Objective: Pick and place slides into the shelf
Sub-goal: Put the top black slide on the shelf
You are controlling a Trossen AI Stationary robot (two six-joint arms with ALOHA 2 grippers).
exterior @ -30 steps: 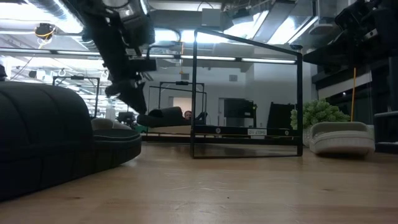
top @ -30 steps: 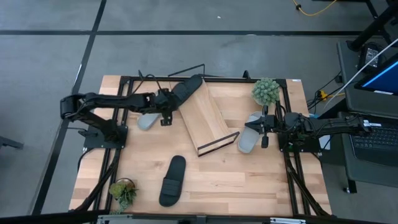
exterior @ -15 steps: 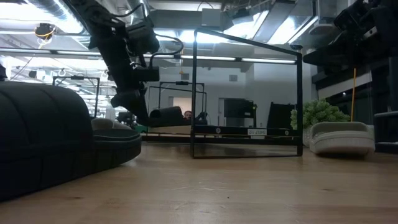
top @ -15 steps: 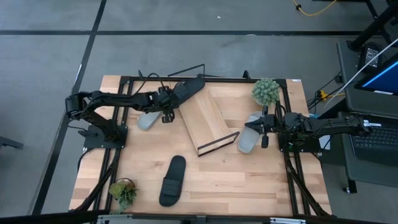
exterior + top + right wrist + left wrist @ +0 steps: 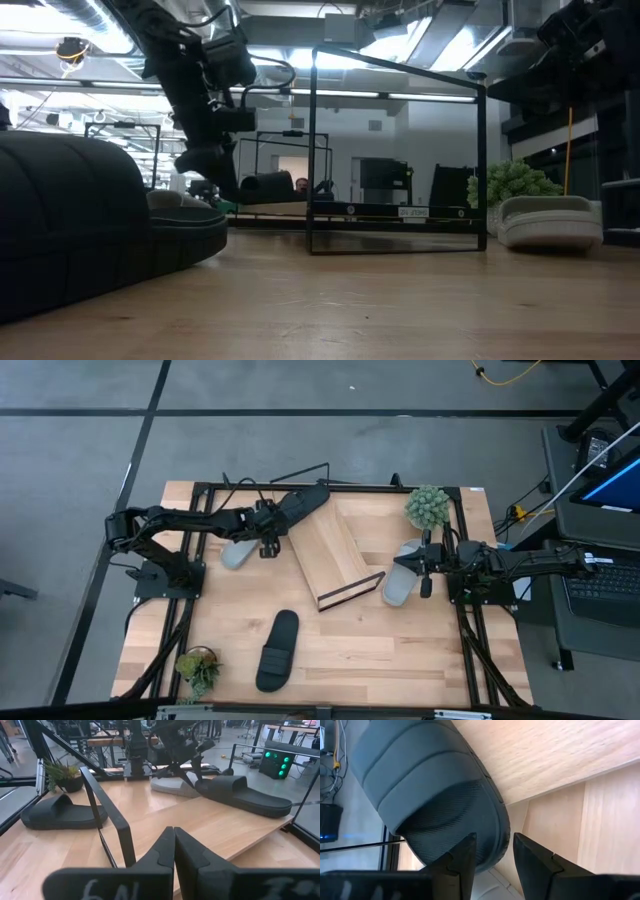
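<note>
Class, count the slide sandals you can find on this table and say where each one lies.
4. One black slide lies on the shelf, gripped by the left hand; a grey slide beside that hand; another black slide near the front; another grey slide by the right hand.

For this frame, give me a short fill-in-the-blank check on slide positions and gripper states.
1. The left gripper holds a ____ slide at the shelf's far end.
2. The right gripper is ____, above a grey slide.
3. The other black slide lies on the ____, not the shelf.

Missing words: black; shut; table
</note>
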